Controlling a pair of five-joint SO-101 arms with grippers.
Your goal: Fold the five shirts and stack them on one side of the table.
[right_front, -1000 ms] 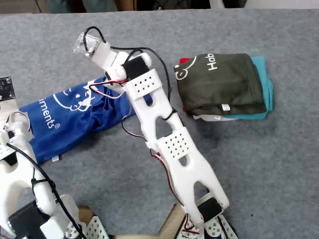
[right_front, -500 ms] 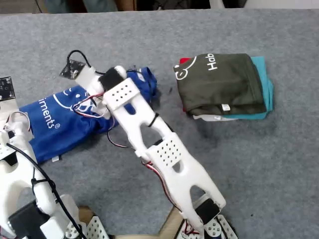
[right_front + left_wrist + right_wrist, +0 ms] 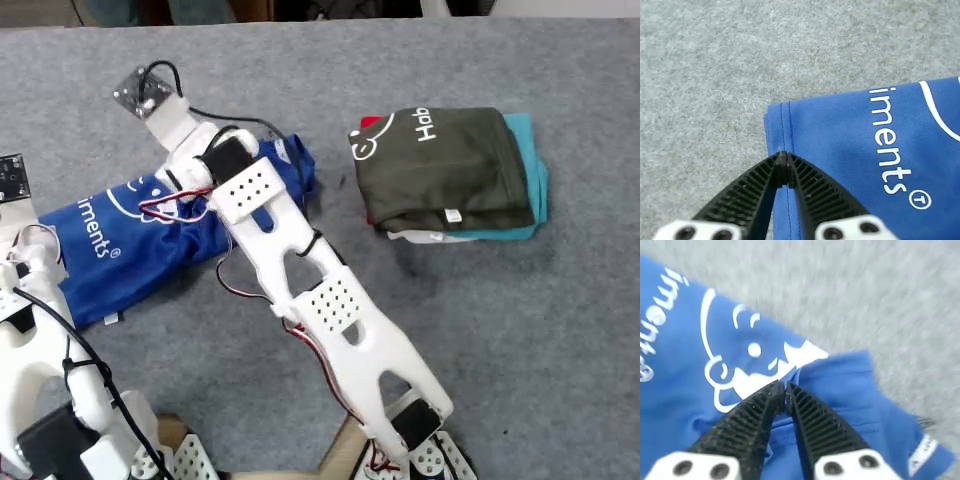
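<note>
Pinching blue shirt [image 3: 865, 165] hem, left end effector [image 3: 782, 167]; white print [image 3: 890, 145] alongside.

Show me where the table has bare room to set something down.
The widest bare table lies on the near side of the folded stack, right of the right arm. The far strip behind the blue shirt and the stack is also free. The left is crowded: the shirt, both arms, the left arm at its near corner.
</note>
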